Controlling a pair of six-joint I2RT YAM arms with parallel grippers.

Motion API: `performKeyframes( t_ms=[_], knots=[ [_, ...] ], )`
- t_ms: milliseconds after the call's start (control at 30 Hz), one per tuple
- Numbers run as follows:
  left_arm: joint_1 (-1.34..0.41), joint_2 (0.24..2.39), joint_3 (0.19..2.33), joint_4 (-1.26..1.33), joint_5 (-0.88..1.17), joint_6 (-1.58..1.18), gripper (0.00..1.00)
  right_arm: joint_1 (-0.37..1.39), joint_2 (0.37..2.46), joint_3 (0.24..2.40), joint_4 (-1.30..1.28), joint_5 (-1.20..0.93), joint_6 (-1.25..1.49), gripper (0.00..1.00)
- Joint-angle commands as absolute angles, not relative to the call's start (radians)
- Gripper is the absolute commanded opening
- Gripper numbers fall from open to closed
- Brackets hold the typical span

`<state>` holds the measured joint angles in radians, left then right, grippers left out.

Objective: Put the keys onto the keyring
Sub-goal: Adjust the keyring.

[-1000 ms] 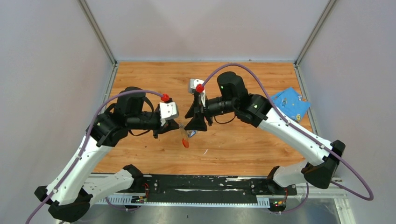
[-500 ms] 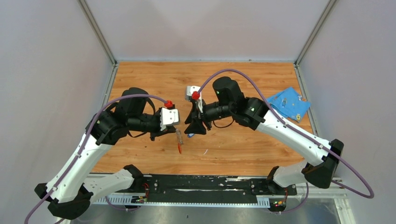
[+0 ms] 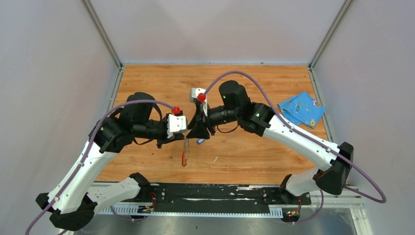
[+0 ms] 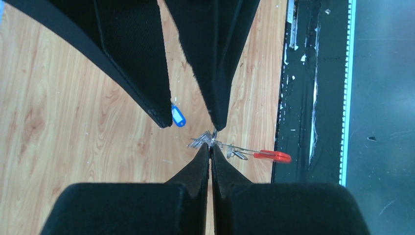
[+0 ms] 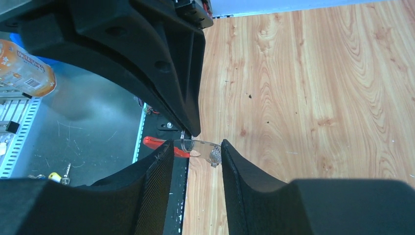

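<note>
Left gripper (image 4: 211, 147) is clamped on the keyring (image 4: 271, 156) at its metal ring, red end hanging toward 6 o'clock seen from above. Right gripper (image 5: 196, 145), jaws apart, straddles that ring. Blue key (image 4: 178, 117) lies unthreaded on the table (image 3: 254, 147) at 2 o'clock; next probably calls for steadying the ring, then fetching it

L arm (image 3: 83, 166) & R arm (image 3: 298, 139) bend inward, tips nearly meeting. L gripper (image 4: 211, 147) pinched tight; R gripper (image 5: 197, 147) jaws apart.
</note>
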<state>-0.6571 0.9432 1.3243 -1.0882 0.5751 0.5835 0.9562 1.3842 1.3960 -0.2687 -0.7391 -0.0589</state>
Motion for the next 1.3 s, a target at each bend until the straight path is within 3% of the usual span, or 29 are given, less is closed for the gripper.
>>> performKeyframes(
  t_ms=[0,433,500,600,767,833,933,1100,1267],
  knots=[
    [-0.664,0.927,1.341,-1.086,0.577,0.601,0.00,0.975,1.405,1.387,-0.217,-0.784,-0.018,0.42],
    [-0.664,0.937,1.352,-1.085,0.570,0.586,0.00,0.988,1.445,1.422,-0.277,-0.772,-0.039,0.31],
    [-0.664,0.938,1.354,-1.085,0.574,0.582,0.00,0.990,1.445,1.425,-0.279,-0.760,-0.044,0.24],
    [-0.664,0.939,1.353,-1.085,0.585,0.576,0.00,0.996,1.439,1.422,-0.269,-0.738,-0.052,0.01],
    [-0.664,0.937,1.349,-1.085,0.616,0.564,0.02,1.000,1.386,1.364,-0.176,-0.695,-0.039,0.00],
    [-0.664,0.934,1.349,-1.086,0.623,0.547,0.21,0.998,1.345,1.312,-0.103,-0.686,-0.015,0.00],
    [-0.664,0.907,1.345,-1.086,0.614,0.556,0.33,0.986,1.271,1.206,0.063,-0.690,0.062,0.00],
    [-0.664,0.874,1.332,-1.086,0.569,0.595,0.31,0.973,1.193,1.038,0.295,-0.725,0.161,0.00],
    [-0.664,0.885,1.314,-1.079,0.674,0.561,0.32,0.967,1.165,0.945,0.507,-0.744,0.270,0.00]
  ],
)
